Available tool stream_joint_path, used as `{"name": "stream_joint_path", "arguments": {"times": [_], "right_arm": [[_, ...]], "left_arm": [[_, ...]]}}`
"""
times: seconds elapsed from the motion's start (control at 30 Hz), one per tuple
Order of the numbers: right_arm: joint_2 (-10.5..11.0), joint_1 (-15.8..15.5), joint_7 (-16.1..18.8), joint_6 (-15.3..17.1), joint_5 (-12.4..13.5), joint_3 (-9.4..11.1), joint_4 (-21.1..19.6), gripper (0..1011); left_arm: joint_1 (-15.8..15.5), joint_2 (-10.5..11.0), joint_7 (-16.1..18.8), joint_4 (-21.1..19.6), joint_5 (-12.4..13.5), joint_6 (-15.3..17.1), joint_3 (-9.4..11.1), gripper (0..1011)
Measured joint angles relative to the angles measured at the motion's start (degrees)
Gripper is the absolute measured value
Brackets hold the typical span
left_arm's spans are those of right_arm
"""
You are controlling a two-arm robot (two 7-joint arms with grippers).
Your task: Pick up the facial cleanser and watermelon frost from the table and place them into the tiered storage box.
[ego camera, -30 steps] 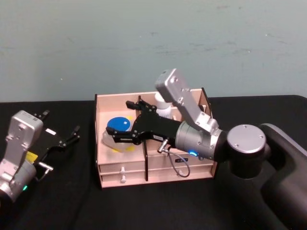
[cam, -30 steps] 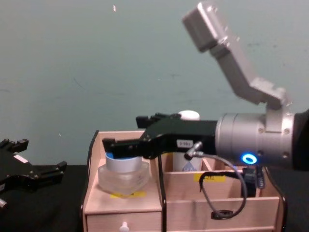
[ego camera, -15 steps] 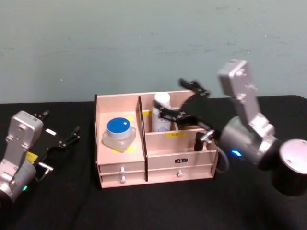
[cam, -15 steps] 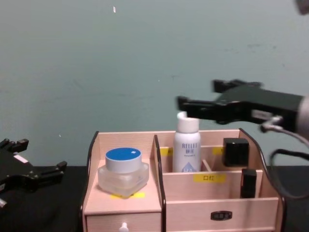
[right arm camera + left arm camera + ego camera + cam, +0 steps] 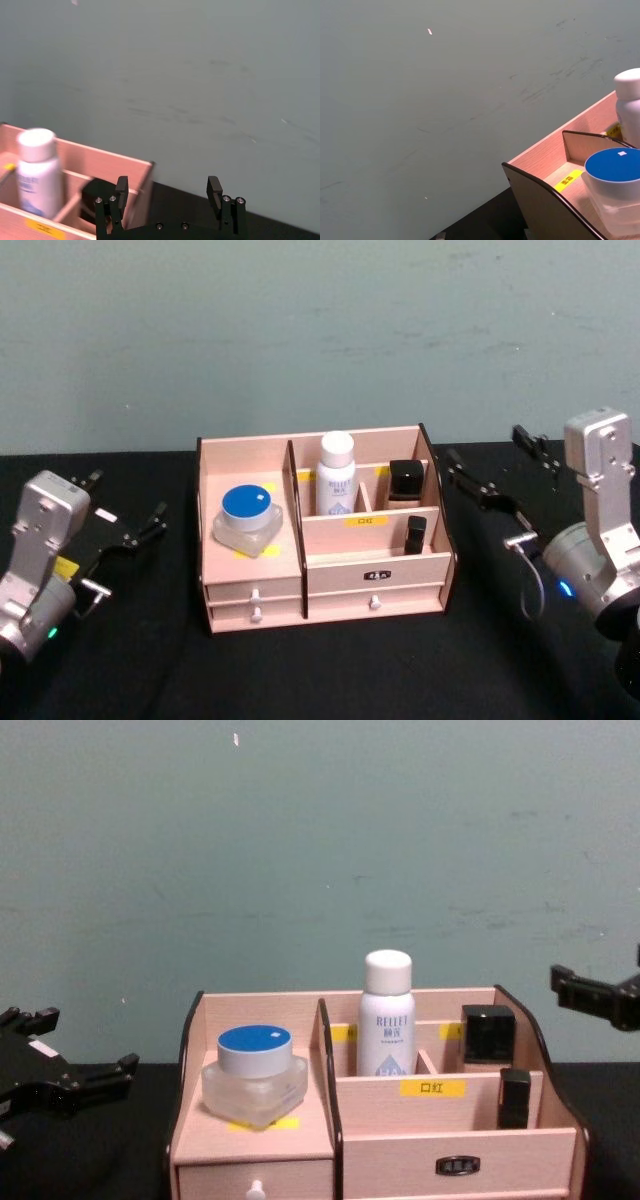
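The tiered storage box stands mid-table. A clear jar with a blue lid sits in its left compartment, and a white bottle stands upright in the back middle one. I cannot tell which is the facial cleanser and which the watermelon frost. My right gripper hovers open and empty to the right of the box, apart from it; the right wrist view shows it with the bottle beyond. My left gripper rests open and empty to the left of the box.
Two black items occupy the right compartments: a square one at the back and a slim one in front. The black tabletop stretches bare before the box. A teal wall is behind.
My right gripper moved away from the blue-lidded jar, lifted out of the box and swung away to the right. The jar stays in the left compartment. The left arm has not moved.
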Motion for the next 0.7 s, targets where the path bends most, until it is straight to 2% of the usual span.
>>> {"name": "stream_joint_path", "arguments": {"times": [0.1,0.2,0.7], "right_arm": [[-0.68,-0.26,-0.83,0.16,-0.49,1.12,1.49,1002],[-1.0,-0.15,-0.98,0.79,-0.69,1.41,2.31,1002],[-0.81,-0.09,-0.81,0.63,-0.63,1.15,1.9,1002]], "left_arm": [[0.0,0.0,0.0,0.0,0.0,0.0,0.0,1010],[0.0,0.0,0.0,0.0,0.0,0.0,0.0,1010],[0.0,0.0,0.0,0.0,0.0,0.0,0.0,1010]]}}
